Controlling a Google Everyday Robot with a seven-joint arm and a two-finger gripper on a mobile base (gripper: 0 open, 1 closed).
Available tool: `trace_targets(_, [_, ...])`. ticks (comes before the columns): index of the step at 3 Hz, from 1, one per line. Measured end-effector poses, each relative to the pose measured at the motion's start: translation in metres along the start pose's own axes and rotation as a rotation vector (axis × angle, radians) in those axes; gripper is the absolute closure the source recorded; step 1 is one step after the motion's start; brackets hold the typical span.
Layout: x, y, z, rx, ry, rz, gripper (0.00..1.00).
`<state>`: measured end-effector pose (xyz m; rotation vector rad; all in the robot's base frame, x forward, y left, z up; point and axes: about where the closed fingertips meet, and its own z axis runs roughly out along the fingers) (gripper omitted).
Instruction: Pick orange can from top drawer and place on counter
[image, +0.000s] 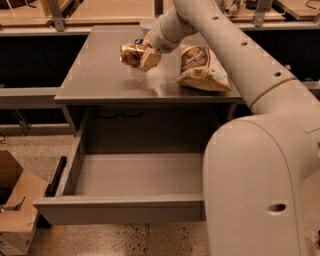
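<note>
The orange can (130, 53) is on its side in my gripper (144, 56), just above the grey counter (100, 75), over its back middle part. The gripper's pale fingers (149, 59) are opening around the can's right end. The top drawer (120, 209) is pulled fully open below the counter, and the part of its plain grey inside that shows holds nothing. My large white arm covers the drawer's right side.
A brown and white snack bag (202, 67) lies on the counter right of the gripper. A white cup (147, 23) stands at the counter's back edge. A cardboard box (15, 207) sits on the floor at the left. Wooden benches run behind.
</note>
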<state>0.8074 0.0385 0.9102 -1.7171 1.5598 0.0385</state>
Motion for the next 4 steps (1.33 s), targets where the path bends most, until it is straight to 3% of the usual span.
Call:
trace_targets(2, [0.002,0.002,0.032,-0.042,0.016,0.003,0.15])
trace_targets(3, [0.003,0.003,0.040,-0.050,0.023,0.007,0.00])
trace_targets(4, [0.003,0.003,0.040,-0.050,0.023,0.007,0.00])
